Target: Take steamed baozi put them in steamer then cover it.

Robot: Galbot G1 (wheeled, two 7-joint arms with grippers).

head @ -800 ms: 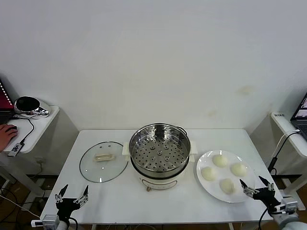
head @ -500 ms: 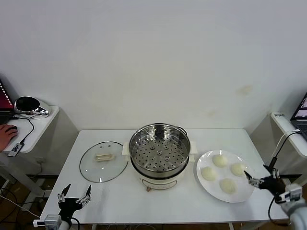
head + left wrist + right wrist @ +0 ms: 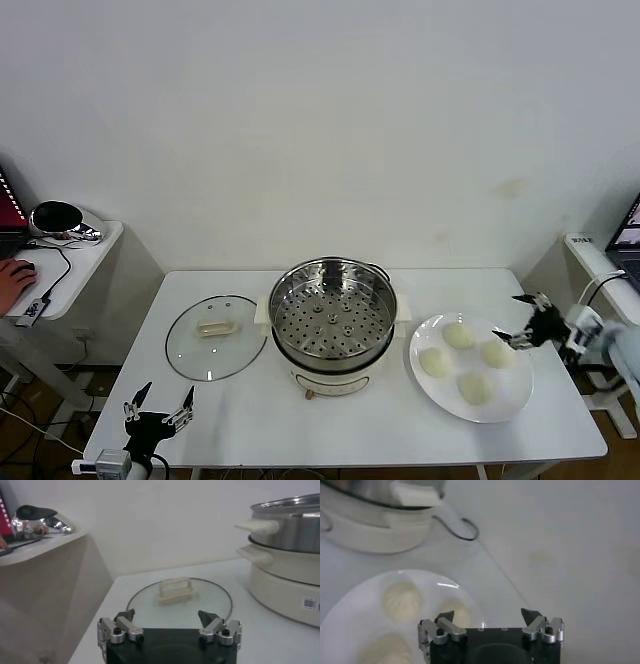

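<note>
Four cream-white baozi lie on a white plate (image 3: 510, 395) at the table's right: one at the back (image 3: 458, 335), one on the right (image 3: 497, 353), one on the left (image 3: 434, 362), one at the front (image 3: 474, 388). The steel steamer (image 3: 333, 325) with its perforated tray stands mid-table, uncovered. The glass cover (image 3: 216, 337) lies flat to its left. My right gripper (image 3: 524, 318) is open and empty, well above the plate's right rim by the right baozi. My left gripper (image 3: 159, 412) is open and empty at the table's front left edge. The left wrist view shows the cover (image 3: 179, 600) and steamer (image 3: 287, 560).
A side table with a black-and-chrome object (image 3: 62, 220) and cables stands to the left. Another side table (image 3: 600, 270) with a cable stands to the right, close to my right arm. A wall is behind the table.
My right gripper has risen from the table's front right corner and moved back and inward to the plate's right rim. My left gripper has barely moved.
</note>
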